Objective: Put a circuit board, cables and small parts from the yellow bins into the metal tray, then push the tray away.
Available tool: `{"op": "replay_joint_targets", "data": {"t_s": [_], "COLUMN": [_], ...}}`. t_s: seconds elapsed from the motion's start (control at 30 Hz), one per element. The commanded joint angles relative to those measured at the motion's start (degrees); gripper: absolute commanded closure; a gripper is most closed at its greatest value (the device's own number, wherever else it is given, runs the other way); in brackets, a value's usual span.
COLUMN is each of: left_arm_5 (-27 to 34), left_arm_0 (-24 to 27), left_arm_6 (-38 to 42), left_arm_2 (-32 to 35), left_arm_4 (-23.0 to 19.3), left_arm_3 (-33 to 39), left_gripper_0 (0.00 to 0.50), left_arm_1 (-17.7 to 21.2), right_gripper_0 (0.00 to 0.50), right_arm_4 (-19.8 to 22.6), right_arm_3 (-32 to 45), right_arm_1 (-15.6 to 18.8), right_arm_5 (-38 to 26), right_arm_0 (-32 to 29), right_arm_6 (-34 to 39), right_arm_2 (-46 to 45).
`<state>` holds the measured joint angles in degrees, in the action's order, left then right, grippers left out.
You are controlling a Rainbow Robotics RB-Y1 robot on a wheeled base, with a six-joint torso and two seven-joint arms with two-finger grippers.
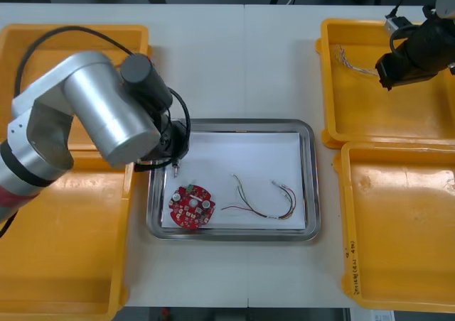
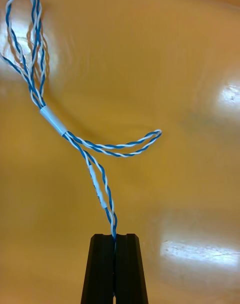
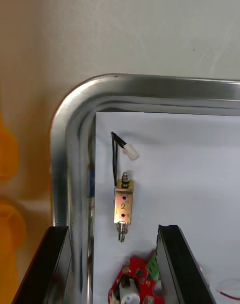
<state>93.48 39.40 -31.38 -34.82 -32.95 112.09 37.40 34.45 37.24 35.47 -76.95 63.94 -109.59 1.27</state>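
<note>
Front view, right tool (image 1: 384, 74) pinching blue-white cable (image 2: 53, 120) over yellow bin (image 1: 405, 118), left tool (image 3: 114, 230) spread above small metal part (image 3: 124, 204)

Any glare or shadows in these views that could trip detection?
Front view: even light, mild sheen on the metal tray rim. Right wrist view: bright glare patches on the yellow bin floor beside the twisted blue and white cable in the right end effector. Left wrist view: tray rim mirror-bright; small metal part casts barely any shadow.
</note>
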Motion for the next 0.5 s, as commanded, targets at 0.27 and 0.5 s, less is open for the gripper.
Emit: {"op": "replay_joint_targets", "data": {"t_s": [0.27, 0.5], "left_arm_5": [12.6, 16.5], "left_arm_0": [2.9, 2.9], "left_arm_6": [-10.7, -19.4], "left_arm_2": [16.6, 24.2], "left_arm_4": [-12.7, -20.0], "left_arm_3": [6.7, 5.6], "left_gripper_0": [0.000, 0.000], "left_arm_1": [5.8, 10.3], "right_gripper_0": [0.500, 0.500], "right_arm_4": [6.9, 8.6], "right_arm_3": [9.2, 11.7], "right_arm_1": [8.0, 9.6], "right_arm_5": [-3.8, -5.5], "right_arm_0": [-7.2, -9.4], "right_arm_6": [-4.0, -4.3], "right_arm_2": [0.8, 0.8]}}
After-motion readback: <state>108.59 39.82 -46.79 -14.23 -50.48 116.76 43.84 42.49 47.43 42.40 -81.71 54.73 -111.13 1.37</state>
